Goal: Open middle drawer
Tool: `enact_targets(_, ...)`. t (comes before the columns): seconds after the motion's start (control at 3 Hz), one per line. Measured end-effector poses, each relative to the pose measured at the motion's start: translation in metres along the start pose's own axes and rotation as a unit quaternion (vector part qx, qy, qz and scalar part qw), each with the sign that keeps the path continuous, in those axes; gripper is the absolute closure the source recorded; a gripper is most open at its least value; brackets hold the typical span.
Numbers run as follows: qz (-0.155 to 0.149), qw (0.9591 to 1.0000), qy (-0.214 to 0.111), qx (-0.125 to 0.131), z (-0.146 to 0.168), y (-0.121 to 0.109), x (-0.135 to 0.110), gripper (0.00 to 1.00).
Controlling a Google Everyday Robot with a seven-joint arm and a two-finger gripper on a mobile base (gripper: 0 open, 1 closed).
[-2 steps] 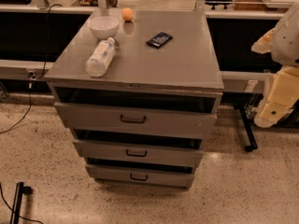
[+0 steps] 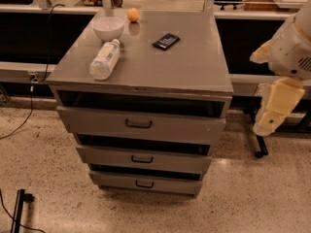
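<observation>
Speckled terrazzo floor (image 2: 43, 149), dark workbenches along the top of frame. Grey metal cabinet (image 2: 194, 76) sat centre frame.

Containers:
- 3 drawers, each with 1 dark bar pull. All three stood slightly proud, with a dark gap above each front. Interiors were in shadow, so contents couldn't be told.
- Top drawer (image 2: 184, 127) was the tallest-fronted. The middle drawer (image 2: 170, 162) sat directly under it, centre-low in frame, barely out, nothing touching its pull (image 2: 142, 159). Bottom drawer (image 2: 170, 185) was lowest, near the floor.
- 1 white bowl (image 2: 108, 28) at upper left of the cabinet top. Couldn't tell if anything was in it.

Other items on top:
- 1 orange (image 2: 133, 15) just behind and right of the bowl.
- 1 clear plastic bottle (image 2: 105, 59) on its side in front of the bowl.
- 1 black phone-like slab (image 2: 166, 41) right of centre.

Gripper (image 2: 265, 125) hung at the right edge of frame, beside the cabinet and well apart from it, about level with the top drawer. It was open.

Vs 0.7 s earlier: drawers and top items were unchanged, and the arm had shifted slightly left toward the cabinet.
</observation>
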State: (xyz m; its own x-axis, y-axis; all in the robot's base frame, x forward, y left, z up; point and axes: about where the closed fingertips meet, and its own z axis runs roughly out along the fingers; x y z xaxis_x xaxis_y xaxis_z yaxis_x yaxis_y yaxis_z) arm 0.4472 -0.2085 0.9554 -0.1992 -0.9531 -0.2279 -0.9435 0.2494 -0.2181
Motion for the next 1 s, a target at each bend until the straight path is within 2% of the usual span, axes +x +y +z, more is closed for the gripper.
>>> enact_targets(0.33,-0.027,0.9979,-0.049,-0.033,0.057,0.022,-0.008,0.0)
enact_targets(0.67,-0.025,0.9941,-0.096,-0.044,0.114,0.054,0.005,0.0)
enact_targets(1.0,-0.017,0.9942,-0.105,-0.015,0.126,0.049,0.011,0.0)
